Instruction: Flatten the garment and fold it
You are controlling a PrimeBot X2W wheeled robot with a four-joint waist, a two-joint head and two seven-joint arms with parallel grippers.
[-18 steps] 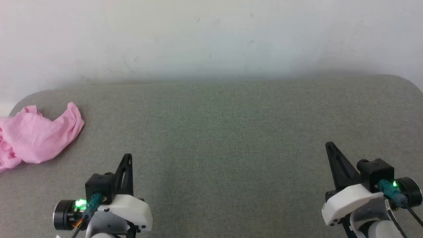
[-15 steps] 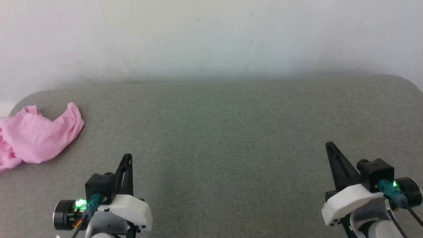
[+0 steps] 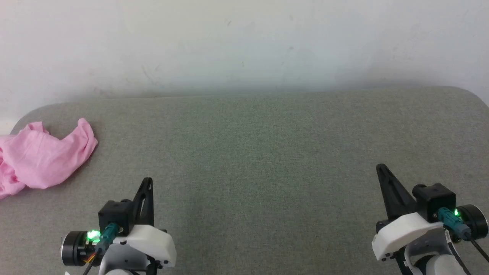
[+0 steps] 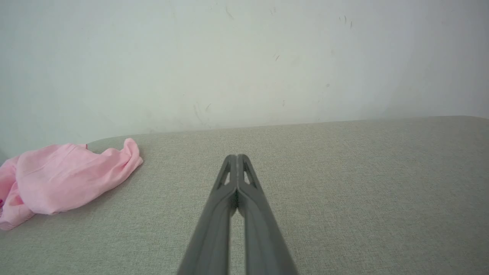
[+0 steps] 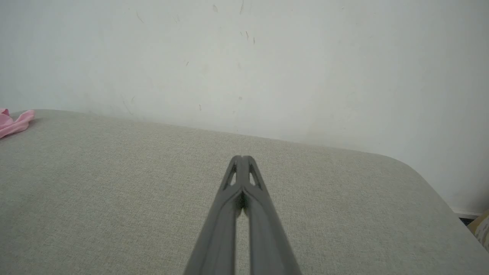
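One garment (image 3: 46,156), a pink item of thin fabric, lies crumpled in a loose heap at the far-left corner of the grey fabric-covered desk (image 3: 248,152), at about 9 o'clock in the head view, with part of it cut off by the frame's left edge. It is neither flattened nor folded, and nothing touches it. Its long axis appears to run from roughly 8 o'clock to 2 o'clock, ending in a raised peak at the inner end. The left pincer (image 3: 148,180) has its two fingers pressed together and holds nothing. It hovers over bare desk, with the garment at about 10 o'clock from its tips and well apart from them. The left wrist view confirms this: the heap (image 4: 68,175) lies to the left of the closed tips (image 4: 237,156). The right pincer (image 3: 380,167) is likewise closed and empty. It is much farther away, and the garment (image 5: 13,120) shows as a sliver at 9 o'clock in its wrist view. Judgement: the left arm is nearer, and its pincer must open before any grasp. A plain white wall (image 3: 244,46) stands behind the desk at 12 o'clock.
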